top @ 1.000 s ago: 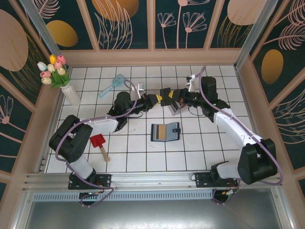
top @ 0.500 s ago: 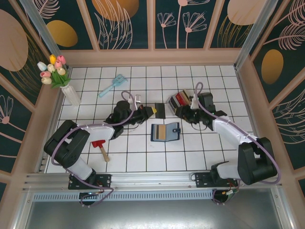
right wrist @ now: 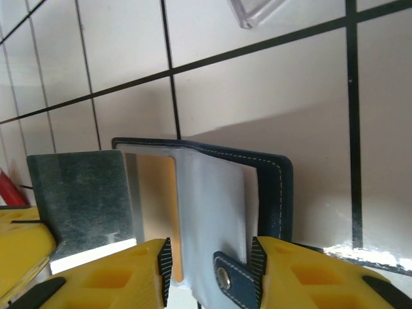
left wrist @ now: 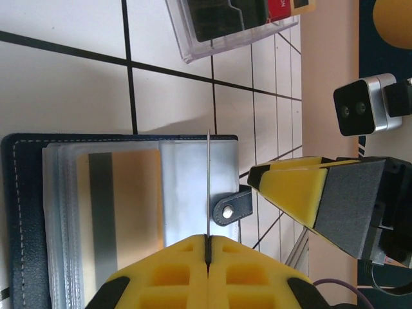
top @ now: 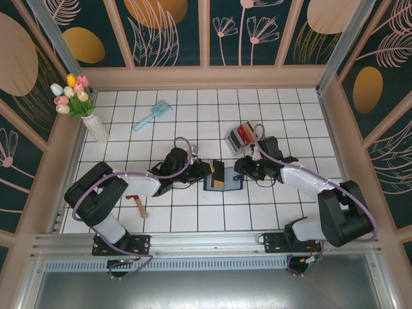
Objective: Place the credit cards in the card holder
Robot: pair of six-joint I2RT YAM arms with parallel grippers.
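— What has changed for us in the last second?
— Both arms have come down. A second ago our grippers met at the far side of the desk point(top: 193, 215), near the rack point(top: 239, 135). Now they flank the card holder point(top: 226, 183), which lies open mid-desk.
— And the card?
— Our left gripper point(left wrist: 207, 243), in from 9 o'clock, is pressed together on the dark card point(left wrist: 208, 187), held on edge over the clear sleeves. A tan-gold card point(left wrist: 135, 206) already sits in a slot.
— The right one?
— Our right gripper point(right wrist: 209, 270), at the holder's 3 o'clock, is spread, with the snap tab point(right wrist: 223, 277) between its fingers. We cannot tell whether it touches.
— So where are we?
— We judge the carry is over and insertion begins. The card's edge must find a sleeve mouth without pushing the holder away. More cards wait in the rack at 1 o'clock.
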